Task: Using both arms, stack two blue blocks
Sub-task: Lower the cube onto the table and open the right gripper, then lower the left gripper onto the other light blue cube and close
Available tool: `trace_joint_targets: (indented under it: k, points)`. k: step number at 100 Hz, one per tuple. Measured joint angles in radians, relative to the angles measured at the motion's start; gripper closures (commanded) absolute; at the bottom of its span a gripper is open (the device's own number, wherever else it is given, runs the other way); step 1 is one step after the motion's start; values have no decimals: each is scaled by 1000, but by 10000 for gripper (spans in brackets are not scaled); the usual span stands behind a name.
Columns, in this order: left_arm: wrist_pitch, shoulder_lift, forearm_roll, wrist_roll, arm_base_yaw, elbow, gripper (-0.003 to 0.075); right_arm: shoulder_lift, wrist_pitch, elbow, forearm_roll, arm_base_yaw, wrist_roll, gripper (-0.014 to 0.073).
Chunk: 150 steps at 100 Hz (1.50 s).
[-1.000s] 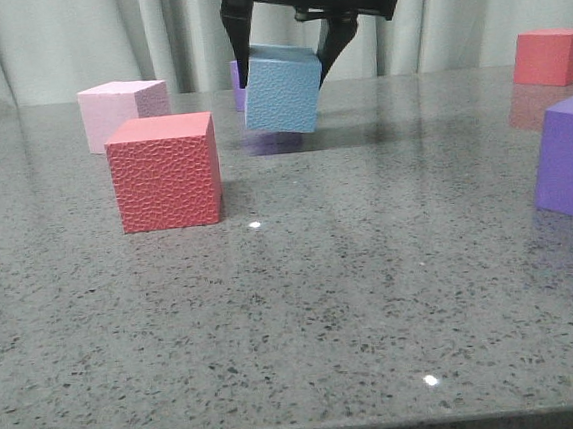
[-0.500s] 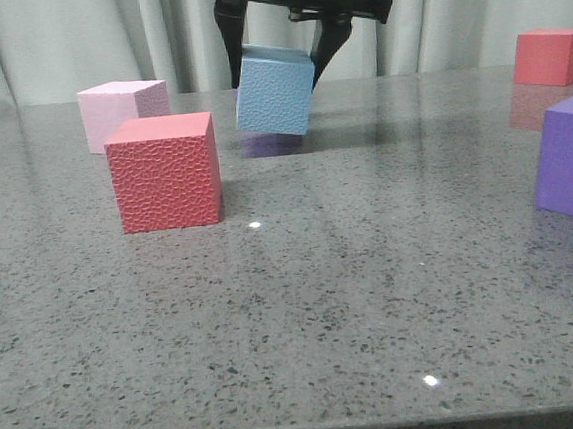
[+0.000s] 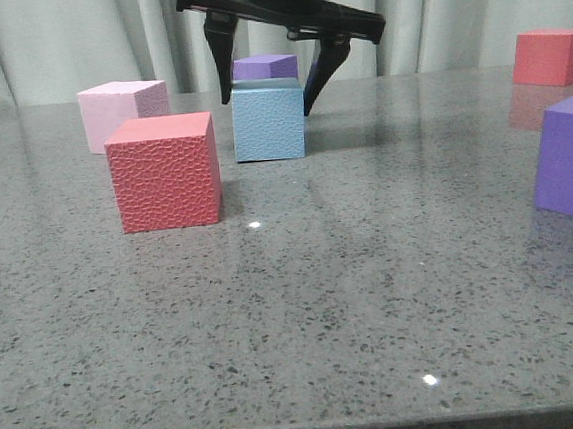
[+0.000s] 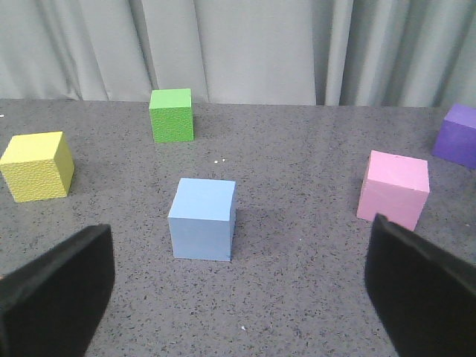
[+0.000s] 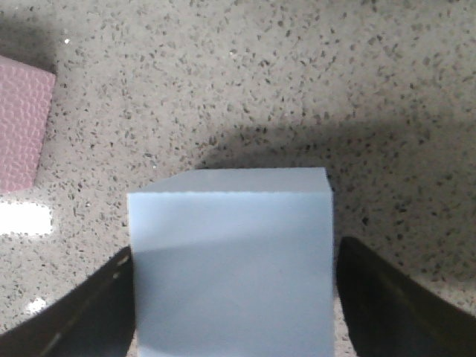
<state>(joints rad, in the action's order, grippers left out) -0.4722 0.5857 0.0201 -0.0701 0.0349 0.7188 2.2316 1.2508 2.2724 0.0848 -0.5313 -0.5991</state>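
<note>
Pebbly blue block (image 3: 270, 125) sits flat on the grey speckled table (image 3: 374, 297), framed by my right gripper (image 3: 263, 74) with its jaws spread.

From the front view I see the two dark fingers (image 3: 219, 65) standing just clear of the block's sides, gripping nothing; the right wrist view shows the same block (image 5: 230, 260) between the fingers with slim gaps on each side. A purple cube (image 3: 265, 68) stands right behind it, a red cube (image 3: 164, 172) nearer me to its left, a pink cube (image 3: 122, 112) beyond that. My left gripper (image 4: 238, 297) hangs wide open and empty above the smoother blue block (image 4: 202, 218), which rests on the table near a green cube (image 4: 172, 114), a yellow cube (image 4: 38, 165) and a pink cube (image 4: 393, 189).
</note>
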Motion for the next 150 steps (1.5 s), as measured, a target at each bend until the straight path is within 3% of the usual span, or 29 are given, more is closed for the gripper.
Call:
trace_joint_targets:
  k: [42, 74, 92, 128, 150]
  points:
    - [-15, 2, 0, -5, 0, 0, 58, -93, 0, 0, -42, -8, 36, 45]
    - [-98, 147, 3, -25, 0, 108, 58, -289, 0, -48, -153, -107, 77, 45]
    - [-203, 313, 37, -25, 0, 248, 58, -434, -8, -221, -189, -159, 86, 45]
    - [-332, 643, 56, -23, 0, 497, 58, -830, -216, -744, -198, -163, 88, 45]
    - [-424, 819, 62, -7, 0, 661, 58, -1010, -283, -947, -195, -163, 88, 45]
